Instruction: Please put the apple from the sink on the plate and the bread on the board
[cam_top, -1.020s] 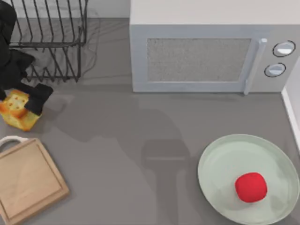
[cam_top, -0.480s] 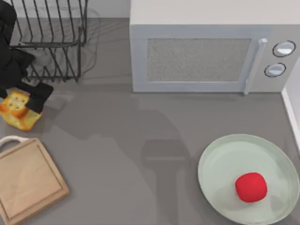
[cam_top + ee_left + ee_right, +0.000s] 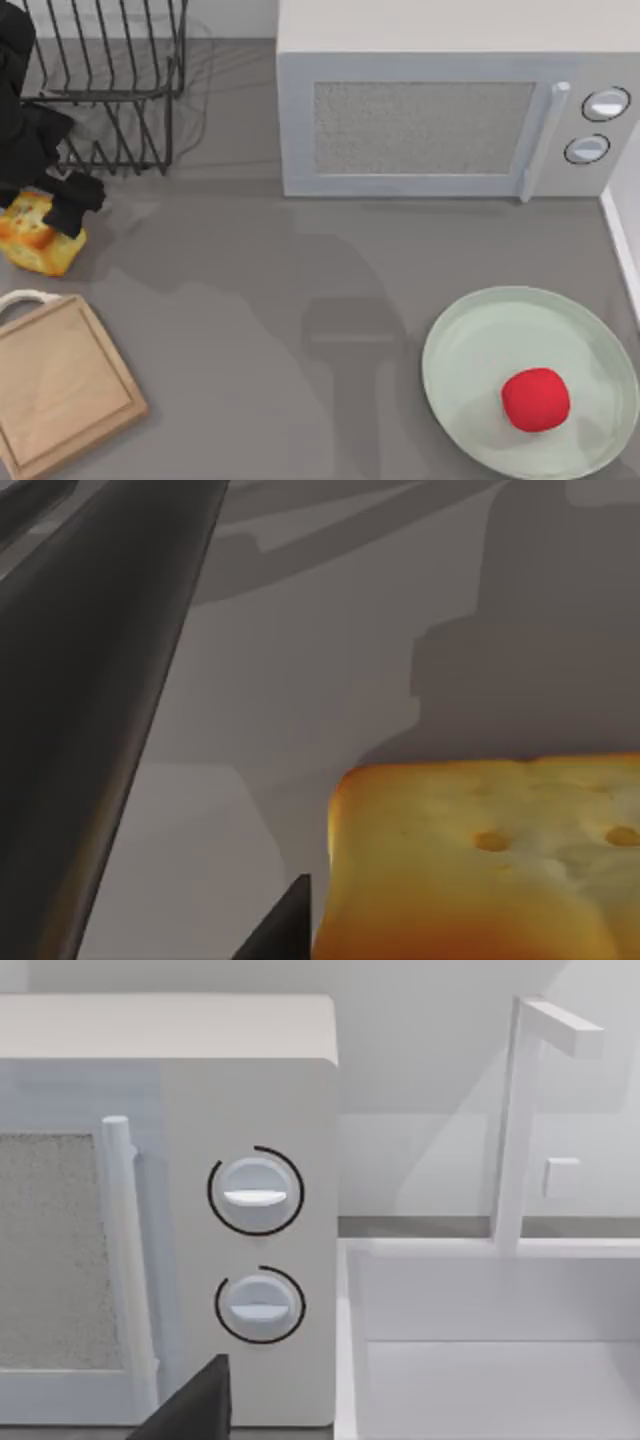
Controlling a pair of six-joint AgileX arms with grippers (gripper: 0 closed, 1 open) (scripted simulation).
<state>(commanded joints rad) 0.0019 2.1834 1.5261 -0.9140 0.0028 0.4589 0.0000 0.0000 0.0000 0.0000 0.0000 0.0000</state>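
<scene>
Apple (image 3: 535,399) resting inside the plate (image 3: 470,340), front right. Bread (image 3: 32,240) on the table at far left, just behind the board (image 3: 60,385), left gripper (image 3: 55,212) over it; finger spacing impossible to tell.

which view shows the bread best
The left wrist view: the bread sits close up, speckled top plain. The top view shows it small at the table's left edge, partly under the left end effector.
</scene>
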